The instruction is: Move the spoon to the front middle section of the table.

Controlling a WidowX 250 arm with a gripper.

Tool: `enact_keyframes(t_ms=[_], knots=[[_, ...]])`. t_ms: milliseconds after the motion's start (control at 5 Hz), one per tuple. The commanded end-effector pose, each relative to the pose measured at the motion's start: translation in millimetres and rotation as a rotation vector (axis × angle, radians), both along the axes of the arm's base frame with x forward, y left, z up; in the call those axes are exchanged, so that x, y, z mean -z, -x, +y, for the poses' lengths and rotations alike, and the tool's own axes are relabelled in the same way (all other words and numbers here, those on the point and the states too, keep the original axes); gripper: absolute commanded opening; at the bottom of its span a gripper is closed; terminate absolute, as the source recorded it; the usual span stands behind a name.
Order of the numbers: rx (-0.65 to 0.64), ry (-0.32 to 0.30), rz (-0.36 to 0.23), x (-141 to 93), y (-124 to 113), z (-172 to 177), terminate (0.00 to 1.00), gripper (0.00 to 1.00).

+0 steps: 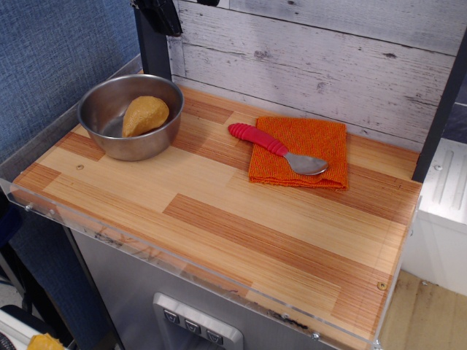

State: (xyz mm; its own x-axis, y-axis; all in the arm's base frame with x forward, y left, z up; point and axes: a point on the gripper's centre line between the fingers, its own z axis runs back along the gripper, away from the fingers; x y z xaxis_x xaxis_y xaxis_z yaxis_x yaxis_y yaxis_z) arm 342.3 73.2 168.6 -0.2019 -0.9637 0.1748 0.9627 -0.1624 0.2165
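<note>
Your gripper [162,16]: barely in view at top, grip state unclear | spoon [276,148]: on the orange cloth [300,152], well below-right of it | table [219,219] front bare

Looks like a lab test rig dressed as a kitchen, not a real one. We see a small striped wood-plank table [219,219] with a clear acrylic rim, sitting on a grey metal base [146,292] that carries a panel of three buttons [193,327] at 6 o'clock. At 12 o'clock, a whitewashed plank backdrop [314,65]; at 9 o'clock, a blue fabric partition [51,51]. Black metal posts [152,44] frame the back. Kitchen props only: steel bowl [131,117] at 10 o'clock, orange cloth [306,149] with a red-handled spoon [277,148] at 1 o'clock. White cabinet [441,219] at 3 o'clock.
</note>
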Motion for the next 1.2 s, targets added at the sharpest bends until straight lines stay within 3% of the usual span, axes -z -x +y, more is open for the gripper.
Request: enact_keyframes(t_ms=[0, 200, 400, 600, 1000], knots=[[0.0, 0.0, 0.0, 0, 0, 0, 0.0, 1.0], [0.052, 0.041, 0.039, 15, -3, -25, 0.0, 1.0], [0.07, 0.028, 0.054, 26, -3, -36, 0.0, 1.0], [0.08, 0.011, 0.057, 37, -4, -43, 0.0, 1.0], [0.103, -0.083, 0.047, 67, -8, -53, 0.0, 1.0]])
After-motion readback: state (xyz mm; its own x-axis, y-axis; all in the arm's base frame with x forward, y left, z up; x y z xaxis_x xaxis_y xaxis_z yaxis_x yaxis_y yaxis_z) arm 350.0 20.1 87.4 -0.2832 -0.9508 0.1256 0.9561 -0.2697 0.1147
